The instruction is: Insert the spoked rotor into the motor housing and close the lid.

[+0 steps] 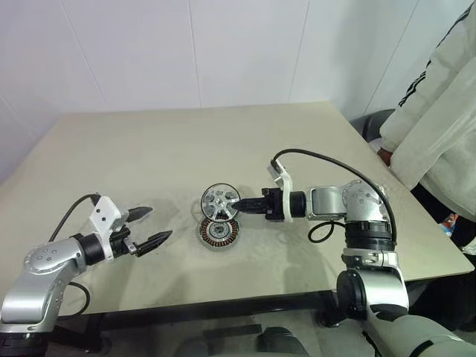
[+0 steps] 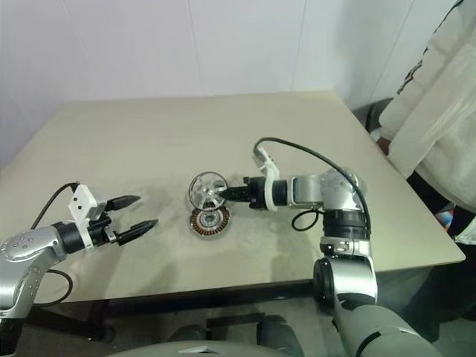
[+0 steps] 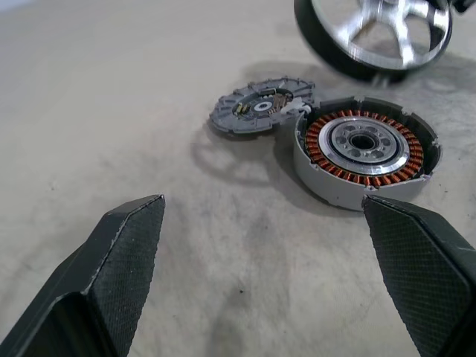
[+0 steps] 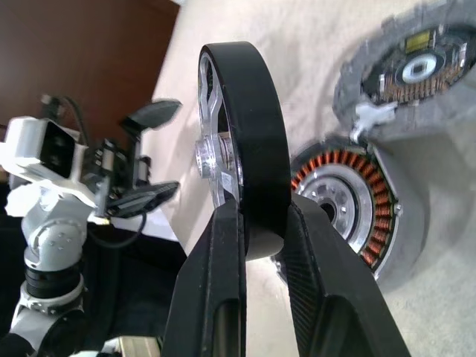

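Observation:
My right gripper (image 1: 238,203) is shut on the spoked rotor (image 1: 220,201), pinching its black rim (image 4: 249,134) between both fingers. The rotor hangs roughly level just above and behind the motor housing (image 1: 218,233). The housing sits on the table as an open cup with coppery windings (image 3: 364,152) round a dark centre. The grey notched lid (image 3: 256,111) lies flat right beside the housing, touching its wall. My left gripper (image 1: 158,223) stands open and empty, well to the left of the housing, with its fingers (image 3: 111,282) pointing at it.
The beige table (image 1: 149,149) stretches far back and to both sides. A person in a white jacket (image 1: 439,134) stands at the table's right edge. A black cable (image 1: 327,160) loops over my right forearm.

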